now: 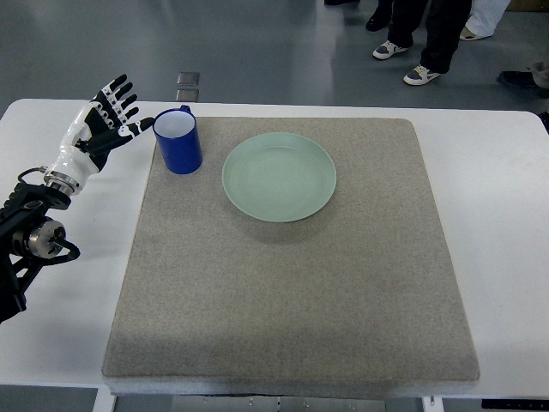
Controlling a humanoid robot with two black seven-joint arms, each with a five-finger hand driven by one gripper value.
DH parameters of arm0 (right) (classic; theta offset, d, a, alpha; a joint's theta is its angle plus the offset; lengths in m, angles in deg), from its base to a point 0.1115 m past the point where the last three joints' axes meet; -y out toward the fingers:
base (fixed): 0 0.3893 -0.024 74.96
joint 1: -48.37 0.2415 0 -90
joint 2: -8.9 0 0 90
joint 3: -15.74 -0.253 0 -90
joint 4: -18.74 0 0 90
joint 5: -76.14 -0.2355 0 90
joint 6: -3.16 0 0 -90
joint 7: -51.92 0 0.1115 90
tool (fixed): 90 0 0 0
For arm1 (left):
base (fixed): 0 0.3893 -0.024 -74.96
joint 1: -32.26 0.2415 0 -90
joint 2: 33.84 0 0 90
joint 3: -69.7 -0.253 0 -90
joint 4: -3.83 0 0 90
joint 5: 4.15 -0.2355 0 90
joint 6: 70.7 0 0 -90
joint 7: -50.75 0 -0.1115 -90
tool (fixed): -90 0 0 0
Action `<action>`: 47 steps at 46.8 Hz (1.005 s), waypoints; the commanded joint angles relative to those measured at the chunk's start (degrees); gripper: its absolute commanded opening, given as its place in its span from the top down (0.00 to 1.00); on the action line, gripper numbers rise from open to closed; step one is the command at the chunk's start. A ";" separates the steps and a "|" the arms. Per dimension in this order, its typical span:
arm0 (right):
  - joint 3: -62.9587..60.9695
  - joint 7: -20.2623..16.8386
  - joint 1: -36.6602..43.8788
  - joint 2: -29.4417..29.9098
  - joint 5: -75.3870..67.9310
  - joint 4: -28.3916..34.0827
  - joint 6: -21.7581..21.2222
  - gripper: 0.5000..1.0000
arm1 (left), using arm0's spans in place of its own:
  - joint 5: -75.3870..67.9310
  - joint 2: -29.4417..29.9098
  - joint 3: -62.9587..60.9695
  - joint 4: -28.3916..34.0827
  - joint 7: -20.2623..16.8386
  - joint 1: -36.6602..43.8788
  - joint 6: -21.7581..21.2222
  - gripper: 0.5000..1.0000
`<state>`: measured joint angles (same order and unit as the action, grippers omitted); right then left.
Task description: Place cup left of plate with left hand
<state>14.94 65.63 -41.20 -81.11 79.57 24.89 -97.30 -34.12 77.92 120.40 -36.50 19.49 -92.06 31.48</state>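
Standing upright near the far left corner of the grey mat (292, 292): a blue cup (177, 141), white inside, handle on its far side. Sitting just to its right, apart from it by a narrow strip of mat: a pale green plate (280, 176), lying flat toward the far edge of the mat.

Hovering beside the cup on its left, over the bare white tabletop (497, 215) near the far left corner: the left robot hand (107, 120), white with black joints, fingers spread and pointing away toward the far edge, gripping nothing. Thumb tip reaching close to the cup's rim, contact impossible to tell. Forearm and black wrist cabling entering from the left edge of the tabletop.

Covering most of the tabletop: the mat, lying square, near edge close to the near edge of the tabletop.

Standing on the grey floor beyond the far edge, toward the far right corner: people's legs and shoes (410, 60).
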 commanded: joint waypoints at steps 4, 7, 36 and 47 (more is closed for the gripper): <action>0.00 0.00 0.00 0.00 0.00 0.00 -0.01 0.14 | 0.08 0.47 2.65 -0.02 0.06 -0.83 4.52 0.01; 0.00 0.00 0.00 0.00 0.00 0.00 -0.01 0.14 | 0.17 0.47 2.83 -0.37 0.06 -1.62 7.24 0.01; 0.00 0.00 0.00 0.00 0.00 0.00 0.08 0.14 | 7.99 -1.20 3.45 -0.72 1.46 -7.60 15.78 0.01; 0.00 0.00 0.00 0.00 0.00 0.00 -0.01 0.14 | 10.98 -1.81 3.45 -0.81 4.80 -9.53 8.05 0.03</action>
<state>14.94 65.63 -41.19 -81.10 79.57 24.89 -97.27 -23.87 76.21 123.85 -37.27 22.61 -100.49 40.71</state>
